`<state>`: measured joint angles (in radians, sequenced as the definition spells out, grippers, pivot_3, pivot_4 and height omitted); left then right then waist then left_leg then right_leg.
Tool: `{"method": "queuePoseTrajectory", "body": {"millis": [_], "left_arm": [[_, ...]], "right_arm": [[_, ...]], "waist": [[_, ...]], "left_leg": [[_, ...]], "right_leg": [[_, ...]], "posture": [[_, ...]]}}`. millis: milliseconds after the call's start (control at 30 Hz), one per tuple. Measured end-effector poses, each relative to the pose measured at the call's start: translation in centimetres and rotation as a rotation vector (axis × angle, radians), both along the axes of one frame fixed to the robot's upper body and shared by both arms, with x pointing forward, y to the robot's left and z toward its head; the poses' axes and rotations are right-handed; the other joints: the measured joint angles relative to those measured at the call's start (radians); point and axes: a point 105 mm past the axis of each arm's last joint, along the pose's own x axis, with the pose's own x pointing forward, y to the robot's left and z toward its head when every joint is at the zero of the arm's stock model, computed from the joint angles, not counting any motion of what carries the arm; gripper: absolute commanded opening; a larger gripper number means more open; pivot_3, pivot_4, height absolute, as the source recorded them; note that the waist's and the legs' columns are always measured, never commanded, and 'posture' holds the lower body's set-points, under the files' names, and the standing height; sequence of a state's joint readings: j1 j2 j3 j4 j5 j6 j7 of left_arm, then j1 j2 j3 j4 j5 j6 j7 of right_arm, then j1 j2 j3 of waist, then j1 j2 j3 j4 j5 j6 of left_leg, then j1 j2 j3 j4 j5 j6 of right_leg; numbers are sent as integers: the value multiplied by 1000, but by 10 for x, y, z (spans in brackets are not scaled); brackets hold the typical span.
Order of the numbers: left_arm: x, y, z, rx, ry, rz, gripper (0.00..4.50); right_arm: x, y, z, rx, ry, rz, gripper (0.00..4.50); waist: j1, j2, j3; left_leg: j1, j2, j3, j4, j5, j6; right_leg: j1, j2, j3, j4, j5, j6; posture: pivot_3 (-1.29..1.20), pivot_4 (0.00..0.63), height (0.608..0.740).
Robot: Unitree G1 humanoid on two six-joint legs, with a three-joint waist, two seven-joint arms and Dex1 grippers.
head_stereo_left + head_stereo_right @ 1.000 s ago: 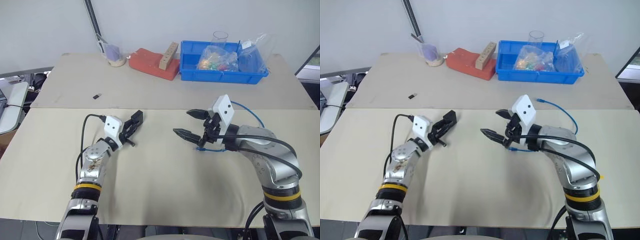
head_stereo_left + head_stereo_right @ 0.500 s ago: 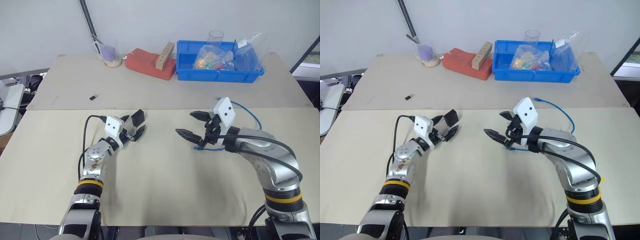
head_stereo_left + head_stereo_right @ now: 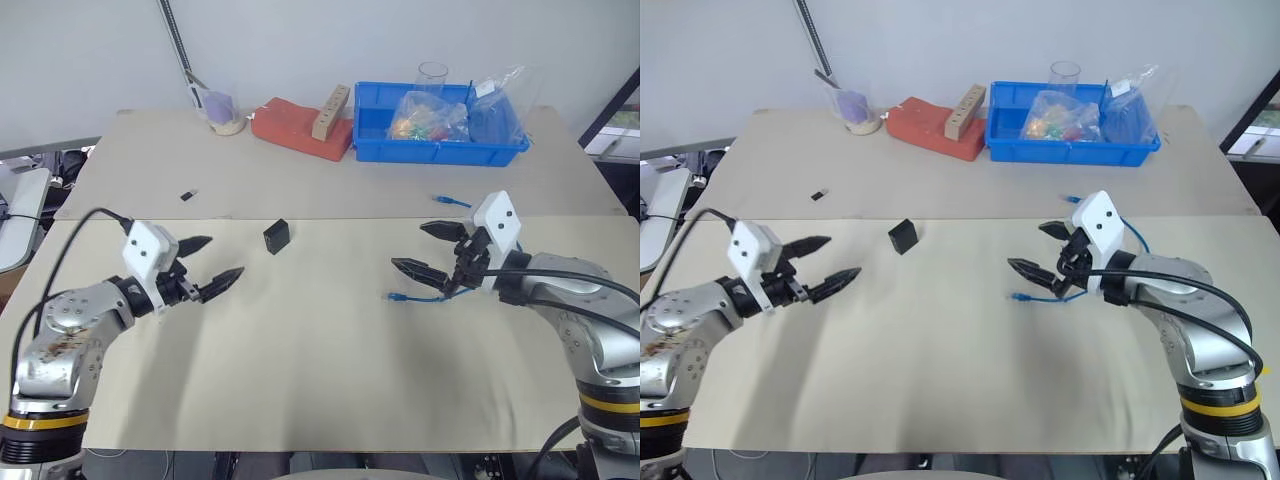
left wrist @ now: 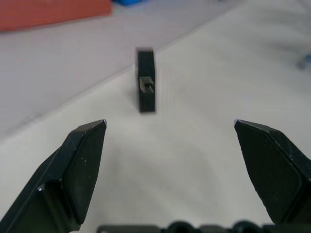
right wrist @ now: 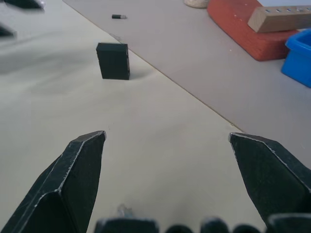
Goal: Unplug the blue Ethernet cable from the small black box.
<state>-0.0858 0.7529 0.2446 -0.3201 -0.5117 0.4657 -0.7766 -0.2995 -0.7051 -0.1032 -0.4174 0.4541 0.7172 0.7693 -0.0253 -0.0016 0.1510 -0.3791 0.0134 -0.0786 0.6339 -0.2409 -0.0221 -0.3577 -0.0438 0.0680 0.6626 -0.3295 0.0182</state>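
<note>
left gripper jaws spread, right gripper likewise

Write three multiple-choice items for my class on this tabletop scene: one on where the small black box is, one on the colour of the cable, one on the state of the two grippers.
1. Where is the small black box?
A. Inside the blue bin
B. Standing alone on the table between the two arms
C. Clamped in the right gripper

2. What colour is the Ethernet cable lying under the right gripper?
A. Blue
B. Red
C. Yellow

3. How do the grippers stand?
A. Both shut
B. Left shut, right open
C. Both open and holding nothing

Answers:
1. B, since the box sits free on the table with nothing plugged into it.
2. A, since the thin cord by the right arm is bright blue.
3. C, since the left gripper and the right one both show spread fingers with bare table between them.
</note>
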Motion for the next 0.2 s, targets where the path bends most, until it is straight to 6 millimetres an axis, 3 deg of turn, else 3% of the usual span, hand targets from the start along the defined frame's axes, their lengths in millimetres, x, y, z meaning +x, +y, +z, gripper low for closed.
{"method": "queuePoseTrajectory", "body": {"millis": [200], "left_arm": [[-4, -5, 0, 18, 11, 10, 4474]], "right_arm": [[5, -5, -3, 18, -1, -27, 4500]], "waist": [[-6, 0, 0]], "left_leg": [[1, 1, 1, -2, 0, 0]], "right_leg": [[0, 1, 1, 0, 0, 0]], "posture": [[0, 150, 740]]}}
